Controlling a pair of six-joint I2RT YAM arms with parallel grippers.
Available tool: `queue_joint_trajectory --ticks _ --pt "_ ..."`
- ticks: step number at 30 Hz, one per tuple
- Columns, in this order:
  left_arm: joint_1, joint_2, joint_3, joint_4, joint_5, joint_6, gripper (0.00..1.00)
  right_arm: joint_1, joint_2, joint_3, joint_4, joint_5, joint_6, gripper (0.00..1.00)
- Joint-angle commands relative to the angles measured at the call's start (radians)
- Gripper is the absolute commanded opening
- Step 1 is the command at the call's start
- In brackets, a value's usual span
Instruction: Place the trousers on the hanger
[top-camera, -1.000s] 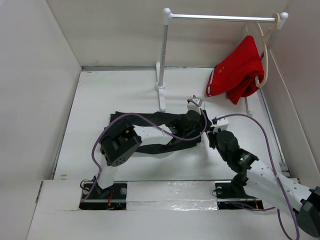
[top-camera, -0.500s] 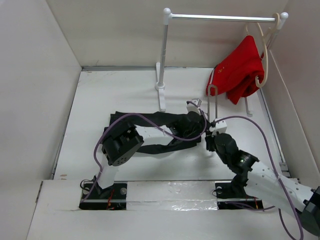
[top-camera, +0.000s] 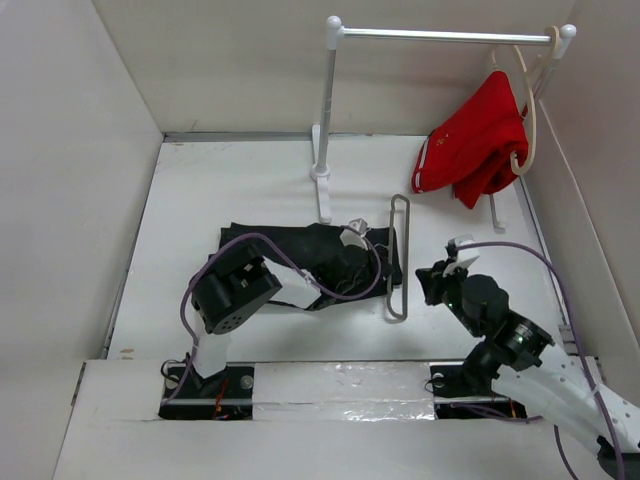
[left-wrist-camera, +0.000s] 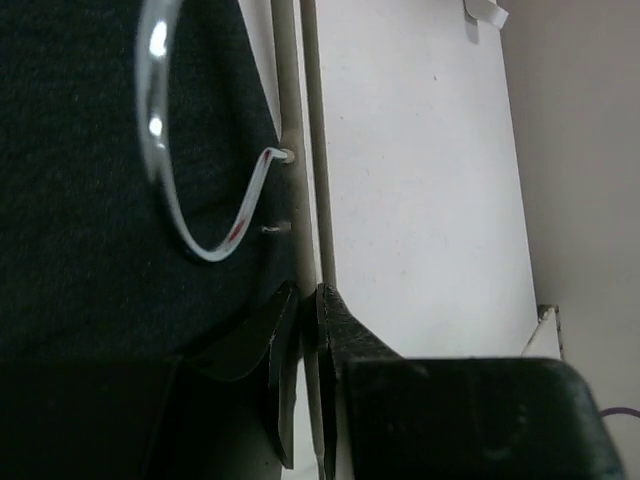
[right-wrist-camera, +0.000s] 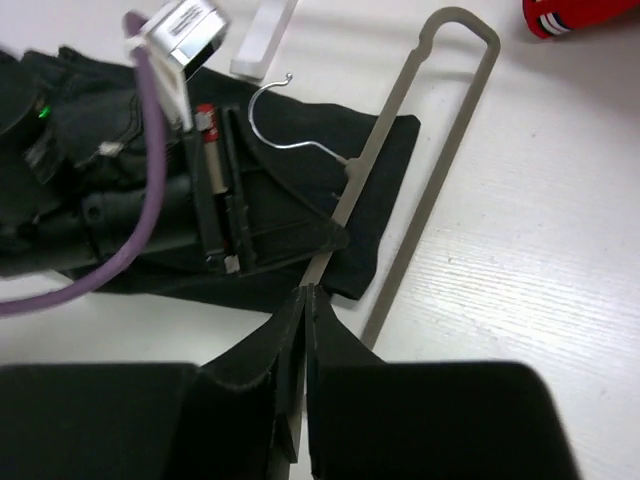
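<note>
The white bench (top-camera: 220, 190) fills the walled cell. At its back stands a white clothes rack (top-camera: 325, 110), an upright post carrying a rail across to the right wall. The trousers (top-camera: 305, 242) lie folded flat in a dark strip on the middle of the bench, just in front of the rack's foot. The left arm (top-camera: 232, 298) reaches across them from the near left, and the right arm (top-camera: 500, 325) bends up at the near right.

A red garment (top-camera: 475, 145) hangs from a cream hanger (top-camera: 530, 110) at the right end of the rail, well apart from the trousers.

The hanger (right-wrist-camera: 441, 170) lies flat on the bench, a narrow grey loop with 2 long bars running front to back. It sits along the right edge of the trousers, with 1 bar on the edge of the black cloth and the other on bare bench.

The left jaws stand narrow, pinched on the bar beside the trousers; in the left wrist view that bar runs straight out of the slit between them. The right jaws are pressed together, raised to the right of the hanger. The top view shows them apart from it.

A thin silver hook (left-wrist-camera: 152, 125) springs from the gripped bar and curls over the dark cloth.
</note>
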Motion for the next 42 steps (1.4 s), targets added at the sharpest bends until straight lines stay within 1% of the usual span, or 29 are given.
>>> queue_joint_trajectory --ticks 1,3,4,6,7,8,9,10,11,13,14,16,17,26,33,35,38,39,40,41,42 --pt "-0.021 -0.096 -0.067 0.128 -0.044 -0.022 0.0 -0.029 0.117 0.015 0.066 -0.044 -0.017 0.0" --pt "-0.032 -0.097 -0.079 0.122 -0.057 -0.028 0.0 -0.053 0.215 0.027 0.114 -0.073 -0.034 0.0" --pt "-0.032 -0.093 -0.081 0.119 -0.061 -0.029 0.0 -0.085 0.311 0.04 0.166 -0.093 -0.04 0.0" --pt "-0.041 -0.082 -0.091 0.136 -0.067 -0.043 0.0 -0.128 0.402 0.043 0.241 -0.124 -0.075 0.0" --pt "-0.041 -0.065 -0.09 0.139 -0.064 -0.046 0.0 -0.156 0.45 0.046 0.308 -0.185 -0.086 0.0" --pt "-0.041 -0.058 -0.084 0.135 -0.068 -0.048 0.0 -0.209 0.534 0.058 0.326 -0.219 -0.094 0.0" --pt "-0.041 -0.051 -0.081 0.135 -0.082 -0.052 0.0 -0.23 0.573 0.061 0.356 -0.251 -0.097 0.0" --pt "-0.041 -0.041 -0.079 0.136 -0.085 -0.063 0.0 -0.245 0.607 0.061 0.419 -0.291 -0.098 0.01" --pt "-0.032 -0.036 -0.081 0.15 -0.09 -0.069 0.0 -0.27 0.663 0.061 0.441 -0.294 -0.098 0.09" --pt "-0.032 -0.03 -0.081 0.161 -0.097 -0.086 0.0 -0.29 0.703 0.064 0.473 -0.288 -0.095 0.16" --pt "-0.032 -0.028 -0.076 0.161 -0.102 -0.094 0.0 -0.3 0.719 0.063 0.491 -0.293 -0.089 0.23" --pt "-0.023 -0.024 -0.074 0.164 -0.119 -0.103 0.0 -0.333 0.759 0.043 0.565 -0.337 -0.088 0.28" --pt "-0.023 -0.022 -0.074 0.164 -0.123 -0.11 0.0 -0.343 0.774 0.041 0.573 -0.357 -0.092 0.3" --pt "-0.014 0.013 -0.057 0.151 -0.122 -0.134 0.0 -0.397 0.906 0.046 0.674 -0.468 -0.094 0.33" --pt "-0.004 0.032 -0.061 0.159 -0.111 -0.134 0.0 -0.406 1.021 0.049 0.731 -0.492 -0.092 0.38" --pt "-0.004 0.028 -0.065 0.162 -0.11 -0.132 0.0 -0.406 1.024 0.04 0.749 -0.465 -0.086 0.38" --pt "0.005 0.032 -0.067 0.171 -0.116 -0.131 0.0 -0.406 1.044 0.035 0.76 -0.471 -0.085 0.42" --pt "0.005 0.032 -0.067 0.171 -0.113 -0.129 0.0 -0.406 1.05 0.032 0.768 -0.481 -0.083 0.43" --pt "0.005 0.033 -0.065 0.17 -0.113 -0.129 0.0 -0.406 1.056 0.021 0.79 -0.491 -0.079 0.4" --pt "0.005 0.032 -0.068 0.171 -0.114 -0.129 0.0 -0.406 1.056 0.014 0.804 -0.515 -0.076 0.35" --pt "0.005 0.032 -0.071 0.178 -0.117 -0.127 0.0 -0.406 1.055 0.011 0.809 -0.524 -0.072 0.2"
